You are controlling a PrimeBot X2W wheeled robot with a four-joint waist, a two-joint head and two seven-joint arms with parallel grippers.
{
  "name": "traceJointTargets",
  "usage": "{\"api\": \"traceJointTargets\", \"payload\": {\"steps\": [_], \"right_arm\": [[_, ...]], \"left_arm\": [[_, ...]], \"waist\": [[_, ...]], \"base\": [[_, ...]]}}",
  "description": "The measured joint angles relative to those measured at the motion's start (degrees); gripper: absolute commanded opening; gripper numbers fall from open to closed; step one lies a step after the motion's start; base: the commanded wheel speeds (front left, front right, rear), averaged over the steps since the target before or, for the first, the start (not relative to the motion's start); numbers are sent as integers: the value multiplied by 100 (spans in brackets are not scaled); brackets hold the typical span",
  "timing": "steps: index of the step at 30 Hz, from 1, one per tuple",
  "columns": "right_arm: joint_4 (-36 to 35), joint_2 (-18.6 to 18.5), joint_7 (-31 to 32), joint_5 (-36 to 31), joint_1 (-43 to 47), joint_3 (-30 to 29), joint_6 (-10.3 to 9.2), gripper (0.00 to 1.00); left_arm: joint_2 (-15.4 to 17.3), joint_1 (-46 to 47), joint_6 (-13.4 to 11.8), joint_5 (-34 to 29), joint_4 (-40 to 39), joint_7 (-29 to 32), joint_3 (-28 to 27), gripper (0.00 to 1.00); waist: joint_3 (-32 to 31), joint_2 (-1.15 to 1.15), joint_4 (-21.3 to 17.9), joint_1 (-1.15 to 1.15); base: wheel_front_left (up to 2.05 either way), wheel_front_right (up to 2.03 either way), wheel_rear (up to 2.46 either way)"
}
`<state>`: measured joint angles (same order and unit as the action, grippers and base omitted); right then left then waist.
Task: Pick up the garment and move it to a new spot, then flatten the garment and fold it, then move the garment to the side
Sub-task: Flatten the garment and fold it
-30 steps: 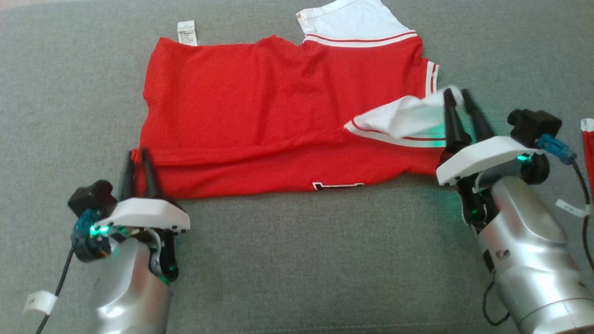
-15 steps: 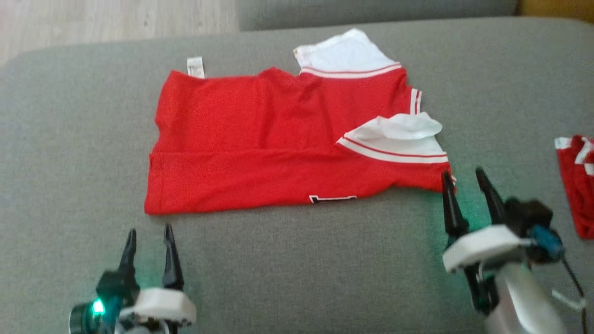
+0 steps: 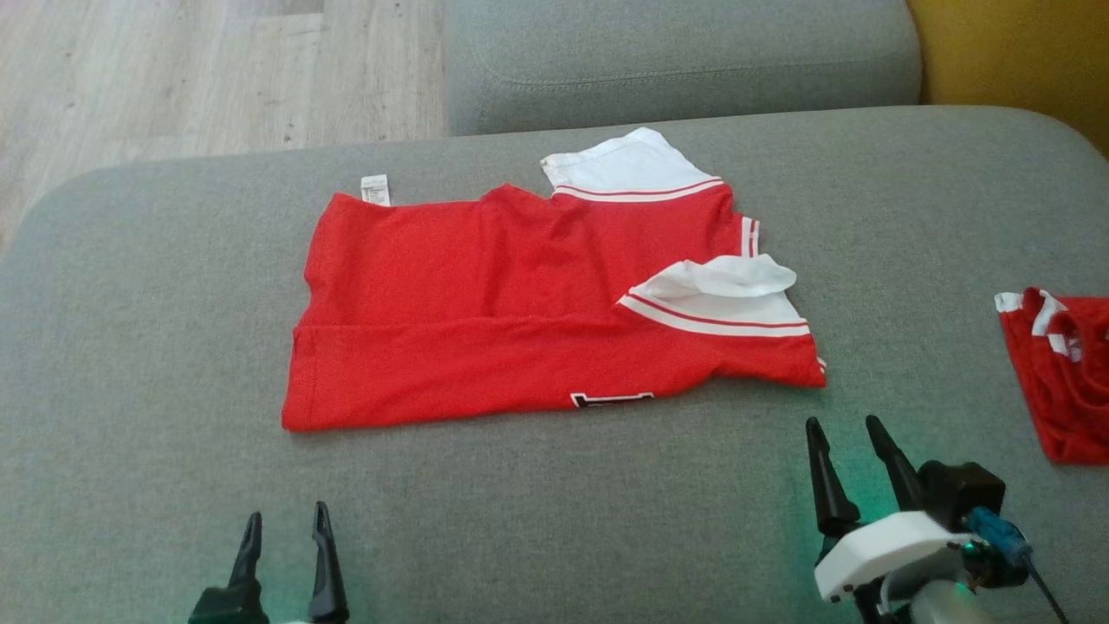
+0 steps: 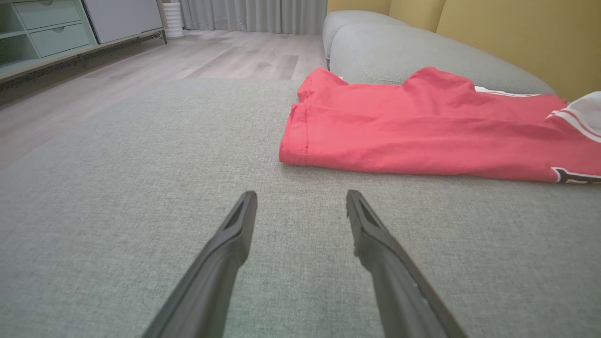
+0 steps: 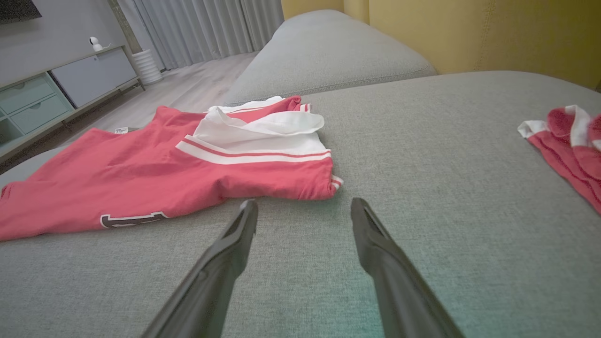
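Left gripper point(image 3: 287, 511): is pointing its two dark fingers toward the far side, at the near left over the grey seat cushion point(image 3: 130, 347); its jaws are standing wide apart, gripping nothing.
Right gripper point(image 3: 841, 421): is aiming the same way at the near right, fingers tilting slightly left; its jaws are gaping, gripping nothing, tips just short of the shirt's near right corner.
Garment point(image 3: 520, 303): the red shirt is lying folded on the middle of the cushion, apart from both grippers, one white sleeve resting on top at the right, another sticking out at the far edge.
Second red cloth point(image 3: 1061, 381): is lying crumpled at the far right.
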<state>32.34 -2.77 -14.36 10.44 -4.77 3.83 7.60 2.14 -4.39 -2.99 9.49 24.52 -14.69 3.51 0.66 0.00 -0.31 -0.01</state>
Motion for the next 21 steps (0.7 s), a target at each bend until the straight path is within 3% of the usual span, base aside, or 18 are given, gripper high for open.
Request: {"api": "traceJointTargets", "payload": {"steps": [7, 13, 21], "right_arm": [[293, 1, 0, 105, -169, -38, 0, 100], [679, 1, 0, 108, -1081, -261, 0, 100], [1834, -1, -1, -331, -1818, -434, 0, 100]], "left_arm": [[7, 103, 58, 1, -31, 0, 56, 100], [9, 683, 136, 1, -9, 0, 179, 100], [5, 1240, 198, 81, 185, 0, 241, 100]], "waist": [[174, 0, 12, 0], [561, 0, 70, 2], [1029, 0, 240, 2]], "base": [[0, 0, 0], [0, 0, 0], [0, 0, 0]]}}
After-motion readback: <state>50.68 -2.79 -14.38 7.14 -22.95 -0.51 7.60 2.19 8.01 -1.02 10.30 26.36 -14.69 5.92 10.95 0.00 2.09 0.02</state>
